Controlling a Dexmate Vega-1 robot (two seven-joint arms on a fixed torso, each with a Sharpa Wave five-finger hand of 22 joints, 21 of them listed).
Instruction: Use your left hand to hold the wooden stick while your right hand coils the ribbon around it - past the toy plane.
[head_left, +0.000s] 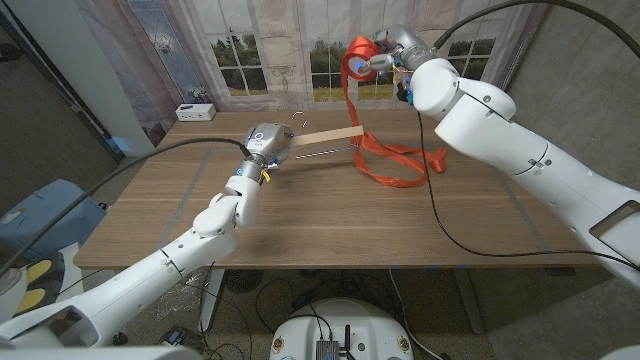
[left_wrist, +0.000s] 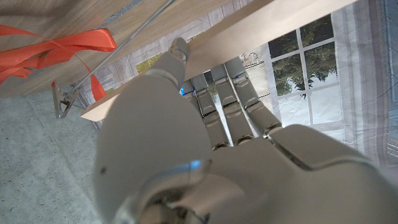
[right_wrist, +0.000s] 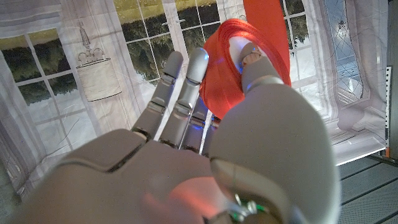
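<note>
My left hand (head_left: 266, 143) grips a flat pale wooden stick (head_left: 328, 139) at its near end and holds it level above the table, pointing toward the right. In the left wrist view my left hand (left_wrist: 205, 137) has its fingers (left_wrist: 227, 87) wrapped round the stick (left_wrist: 261, 28). An orange-red ribbon (head_left: 392, 160) lies in loose loops on the table by the stick's far end, and one strand rises to my right hand (head_left: 385, 55), raised high at the back. In the right wrist view my right hand (right_wrist: 205, 130) holds a roll of the ribbon (right_wrist: 233, 59).
A thin metal rod (head_left: 320, 153) with a clip hangs above the table under the stick. A small white box (head_left: 194, 112) stands at the table's back left corner. A curtain with a printed window hangs behind the table.
</note>
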